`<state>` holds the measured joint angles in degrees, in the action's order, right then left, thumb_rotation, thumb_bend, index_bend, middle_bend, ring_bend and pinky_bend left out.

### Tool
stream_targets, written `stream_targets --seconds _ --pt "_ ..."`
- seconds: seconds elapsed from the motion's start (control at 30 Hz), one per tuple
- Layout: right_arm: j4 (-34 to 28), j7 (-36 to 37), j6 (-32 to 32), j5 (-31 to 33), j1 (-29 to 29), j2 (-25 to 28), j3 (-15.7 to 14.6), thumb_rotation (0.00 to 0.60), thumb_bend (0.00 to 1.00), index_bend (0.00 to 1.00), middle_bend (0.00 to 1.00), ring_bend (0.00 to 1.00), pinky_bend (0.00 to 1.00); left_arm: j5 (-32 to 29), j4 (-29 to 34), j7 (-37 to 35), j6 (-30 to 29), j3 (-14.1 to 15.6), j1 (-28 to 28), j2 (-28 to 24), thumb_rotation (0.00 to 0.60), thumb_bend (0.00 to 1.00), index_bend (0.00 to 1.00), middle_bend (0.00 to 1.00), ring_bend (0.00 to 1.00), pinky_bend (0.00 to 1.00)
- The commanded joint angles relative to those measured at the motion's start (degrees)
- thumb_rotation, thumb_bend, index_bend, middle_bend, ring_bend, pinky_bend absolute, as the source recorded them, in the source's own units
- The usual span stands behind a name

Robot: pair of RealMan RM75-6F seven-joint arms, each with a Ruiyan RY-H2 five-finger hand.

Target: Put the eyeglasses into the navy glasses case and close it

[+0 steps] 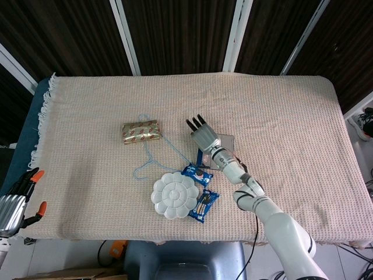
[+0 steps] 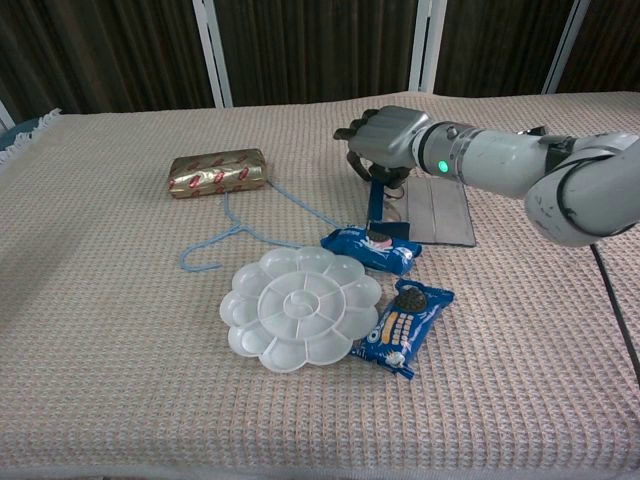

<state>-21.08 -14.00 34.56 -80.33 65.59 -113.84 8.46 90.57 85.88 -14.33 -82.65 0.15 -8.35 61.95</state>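
Gripping the navy glasses case (image 2: 378,205) lid, right hand (image 2: 385,135) near table (image 1: 280,116) centre, apparently dragging the open case to the right (eyeglasses partly visible inside); left hand (image 1: 13,201) idle, open.

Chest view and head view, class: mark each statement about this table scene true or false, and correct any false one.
1. The right hand is above the navy glasses case. True.
2. The gold-wrapped packet lies inside the white flower-shaped palette. False: it lies apart from it on the cloth, further back and to the left.
3. A light blue cord lies on the cloth between the gold packet and the palette. True.
4. The left hand is resting on the glasses case. False: it is at the table's near left corner, far from the case.
5. Two blue snack packets lie beside the palette. True.
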Motion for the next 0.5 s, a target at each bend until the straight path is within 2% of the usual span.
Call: stream_targets --seconds 0.03,0.23,0.5 --pt "-1.1 -1.6 0.0 0.9 -1.1 1.1 0.3 0.6 0.8 0.57 0.02 0.0 0.0 0.2 0.0 -0.1 -0.2 0.1 0.0 0.0 0.6 0.45 0.0 0.0 0.0 0.17" --pt "-6.1 -7.4 -0.5 3.4 -4.7 5.3 0.8 0.6 0.8 0.57 0.02 0.0 0.0 0.8 -0.1 -0.4 -0.4 0.3 0.0 -0.1 0.6 0.45 0.0 0.0 0.0 0.17" --pt "-22.6 -16.2 2.4 8.0 -11.1 15.0 0.8 0.6 0.8 0.57 0.02 0.0 0.0 1.5 -0.1 -0.4 -0.8 0.7 0.0 0.0 0.6 0.45 0.0 0.0 0.0 0.17"
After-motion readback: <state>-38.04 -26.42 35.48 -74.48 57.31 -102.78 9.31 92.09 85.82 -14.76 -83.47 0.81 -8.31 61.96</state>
